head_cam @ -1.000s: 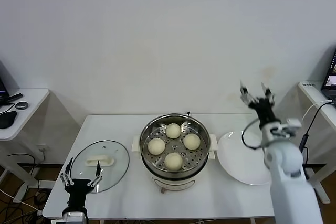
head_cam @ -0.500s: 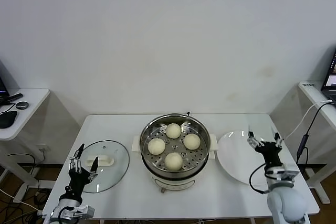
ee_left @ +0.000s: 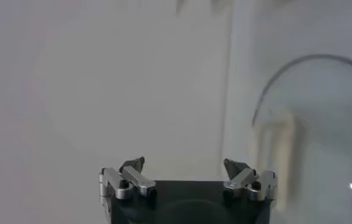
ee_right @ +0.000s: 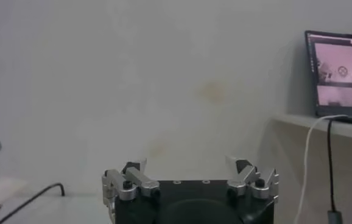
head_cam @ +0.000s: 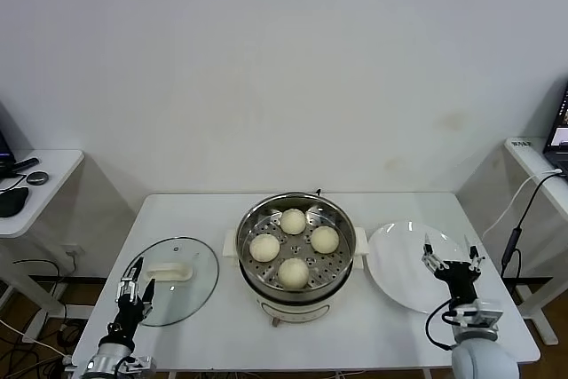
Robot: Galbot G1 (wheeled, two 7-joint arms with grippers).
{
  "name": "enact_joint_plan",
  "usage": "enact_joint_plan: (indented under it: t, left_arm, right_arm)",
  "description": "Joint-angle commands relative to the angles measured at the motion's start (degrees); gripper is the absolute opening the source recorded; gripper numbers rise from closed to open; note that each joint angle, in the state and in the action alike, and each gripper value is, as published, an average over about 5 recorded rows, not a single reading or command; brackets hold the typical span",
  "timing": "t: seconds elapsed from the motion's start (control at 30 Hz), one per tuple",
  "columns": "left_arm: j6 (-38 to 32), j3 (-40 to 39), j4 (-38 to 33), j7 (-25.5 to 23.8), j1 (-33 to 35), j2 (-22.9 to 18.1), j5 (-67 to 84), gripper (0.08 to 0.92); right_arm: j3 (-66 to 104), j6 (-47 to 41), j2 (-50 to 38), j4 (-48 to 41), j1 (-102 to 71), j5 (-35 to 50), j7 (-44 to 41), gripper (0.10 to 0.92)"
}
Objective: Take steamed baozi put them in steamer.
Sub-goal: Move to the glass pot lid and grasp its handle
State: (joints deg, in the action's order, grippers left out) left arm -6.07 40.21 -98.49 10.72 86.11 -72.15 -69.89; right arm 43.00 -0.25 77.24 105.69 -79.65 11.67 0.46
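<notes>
- So, counter (head_cam: 204, 210) holds steamer (head_cam: 296, 286) mid, back from front edge.
- Four steamed baozi (head_cam: 294, 271) sit inside on tray.
- Left gripper (head_cam: 134, 280) at front-left corner, fingers apart, empty.
- Right gripper (head_cam: 453, 255) at front-right corner, fingers apart, empty.

White table (head_cam: 204, 210): steamer (head_cam: 295, 259) at centre, glass lid (head_cam: 173, 277) toward left edge, white plate (head_cam: 404, 264) toward right edge.

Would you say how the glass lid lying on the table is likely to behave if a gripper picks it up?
The glass lid looks smooth, so its rim would probably slip; its white handle seems the surer grip. Being glass, it is likely heavy and breakable if dropped.
</notes>
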Motion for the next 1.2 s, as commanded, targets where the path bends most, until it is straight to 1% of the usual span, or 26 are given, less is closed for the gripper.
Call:
enact_joint_plan:
  t: [0.03, 0.17, 0.27, 0.47, 0.83, 1.03, 1.2]
  left_arm:
    - [2.91, -2.16, 5.84, 3.6, -2.47, 0.91, -3.58, 0.823]
    - [2.93, -2.94, 7.73, 2.57, -4.35, 0.04, -3.59, 0.823]
    - [2.83, -3.57, 9.65, 2.83, -5.86, -0.08, -3.91, 0.823]
    - [2.69, -4.45, 11.73, 3.5, -8.2, 1.12, -4.12, 0.823]
    - [2.65, -5.14, 14.39, 2.09, -11.15, 3.35, -3.09, 0.823]
    - [2.72, -5.96, 15.38, 0.56, -12.64, 3.32, -3.24, 0.823]
    - [2.84, -6.05, 17.09, 1.11, -14.43, 3.16, -3.64, 0.823]
  right_arm:
    - [-0.25, 1.09, 1.22, -0.97, -1.4, -2.61, 0.73, 0.823]
    - [-0.36, 1.54, 1.72, -1.4, -1.32, -2.84, 0.87, 0.823]
    - [-0.35, 1.7, 1.95, -1.55, -1.36, -2.9, 0.87, 0.823]
    - [-0.02, 2.17, 1.98, -1.85, -1.41, -2.9, 0.81, 0.823]
    - [0.8, 2.61, 2.04, -2.86, -0.98, -2.93, 0.51, 0.823]
    - [1.01, 2.81, 2.19, -3.04, -0.99, -2.93, 0.45, 0.823]
    - [1.32, 2.98, 2.34, -3.25, -1.01, -2.91, 0.36, 0.823]
